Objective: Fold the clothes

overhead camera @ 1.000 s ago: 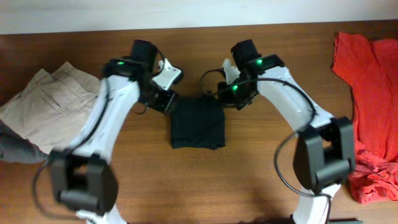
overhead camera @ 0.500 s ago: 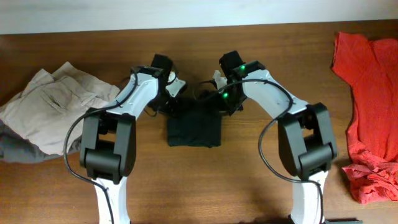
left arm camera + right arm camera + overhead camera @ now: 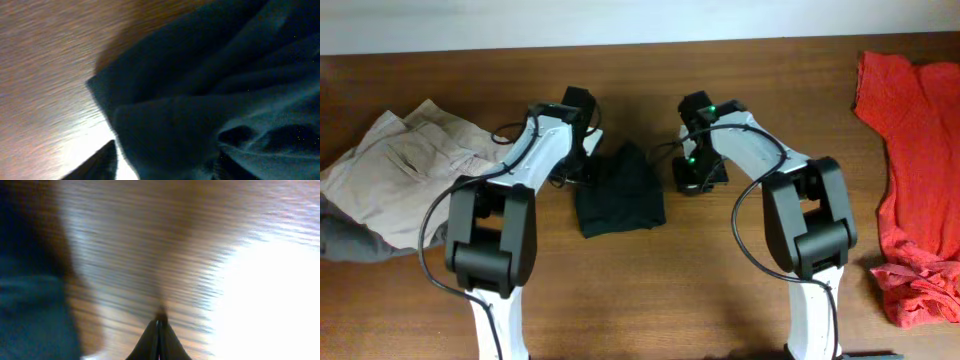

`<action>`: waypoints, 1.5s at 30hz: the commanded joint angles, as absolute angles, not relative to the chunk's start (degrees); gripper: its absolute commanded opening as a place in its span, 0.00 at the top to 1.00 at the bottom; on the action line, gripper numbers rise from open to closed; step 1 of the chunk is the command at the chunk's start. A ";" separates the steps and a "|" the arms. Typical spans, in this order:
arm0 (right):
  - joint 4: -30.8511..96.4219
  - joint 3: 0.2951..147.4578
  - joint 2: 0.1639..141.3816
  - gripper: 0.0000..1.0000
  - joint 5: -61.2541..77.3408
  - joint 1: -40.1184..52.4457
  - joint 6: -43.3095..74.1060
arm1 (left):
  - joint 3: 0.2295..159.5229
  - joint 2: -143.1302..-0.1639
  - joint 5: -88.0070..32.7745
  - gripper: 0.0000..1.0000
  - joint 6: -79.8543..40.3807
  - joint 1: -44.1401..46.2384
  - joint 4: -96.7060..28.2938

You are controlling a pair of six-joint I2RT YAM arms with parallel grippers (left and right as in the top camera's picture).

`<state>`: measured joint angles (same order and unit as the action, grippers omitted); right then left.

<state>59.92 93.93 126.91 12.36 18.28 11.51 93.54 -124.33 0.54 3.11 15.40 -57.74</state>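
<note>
The black T-shirt (image 3: 618, 192) had the left pincer (image 3: 582, 167) right against its far left corner. That arm's wrist camera was filled with soft, very dark folds lying on the wood, and two dark fingers (image 3: 97, 162) showed at the bottom edge on either side of the fabric. The jaws were not clamped on the cloth but merely stood apart around it. The right pincer (image 3: 160, 326) was closed to nothing, its two tips meeting in a point with nothing between them. It hung low over bare wood just to the right of the shirt, not touching it, and only a dark strip of fabric showed at the left edge of its wrist view. Seen from above, the shirt lay near the middle of the desk (image 3: 720, 290), between the two arms. It was a small, roughly square bundle, plain in colour, with a fairly straight near edge and a far end bunched into a rumpled hump. Farther out, beige trousers (image 3: 405, 170) lay crumpled at the left end of the desk with some grey cloth (image 3: 345, 240) beside them. A bright red garment (image 3: 915, 160) was spread over the right end, well apart from the shirt.
</note>
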 commanded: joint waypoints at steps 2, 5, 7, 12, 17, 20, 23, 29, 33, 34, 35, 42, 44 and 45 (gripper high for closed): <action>61.34 93.34 121.51 0.96 12.05 17.12 8.03 | 92.73 -115.48 4.80 0.36 2.15 14.74 -58.06; 61.21 93.34 118.80 0.95 17.15 17.34 4.03 | 92.73 -111.66 4.80 0.27 2.15 14.74 -57.84; 60.58 93.34 117.21 0.92 19.40 17.34 3.18 | 92.73 -110.41 4.78 0.23 2.15 14.74 -57.19; 54.63 93.34 115.42 0.96 26.74 17.34 3.20 | 92.71 -111.50 2.50 0.36 2.15 14.74 -54.39; 45.08 93.30 116.79 0.96 33.47 18.13 3.90 | 92.71 -115.28 1.76 0.68 2.15 14.74 -52.40; 40.91 93.27 118.52 0.96 33.45 19.51 5.21 | 92.71 -118.04 2.70 0.74 2.15 14.72 -50.87; 37.69 93.27 120.27 0.96 33.45 20.73 6.13 | 92.71 -120.53 4.12 0.75 2.15 14.74 -48.82; 34.54 93.27 124.20 0.96 33.39 23.38 6.46 | 92.71 -123.83 6.74 0.75 2.15 14.72 -47.53; 34.57 93.27 126.72 0.96 28.25 24.08 6.50 | 92.71 -124.31 10.72 0.75 2.13 14.72 -47.59; 34.94 93.27 127.02 0.96 26.46 23.99 6.74 | 92.71 -124.31 11.75 0.75 2.13 14.72 -47.59; 35.75 93.27 127.33 0.96 22.68 23.68 8.05 | 92.71 -124.31 12.91 0.75 2.13 14.72 -47.59; 43.16 93.32 127.44 0.96 9.52 20.03 11.25 | 92.90 -124.16 18.52 0.61 2.13 13.89 -48.10; 45.39 93.32 127.04 0.96 12.29 19.05 10.85 | 93.36 -123.85 18.35 0.54 2.09 13.69 -49.23; 46.52 93.32 126.61 0.96 13.98 18.68 9.82 | 93.62 -123.55 18.20 0.52 1.89 13.72 -50.09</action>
<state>45.12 93.41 126.82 14.46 20.10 10.09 92.73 -123.46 16.19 2.13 14.22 -48.97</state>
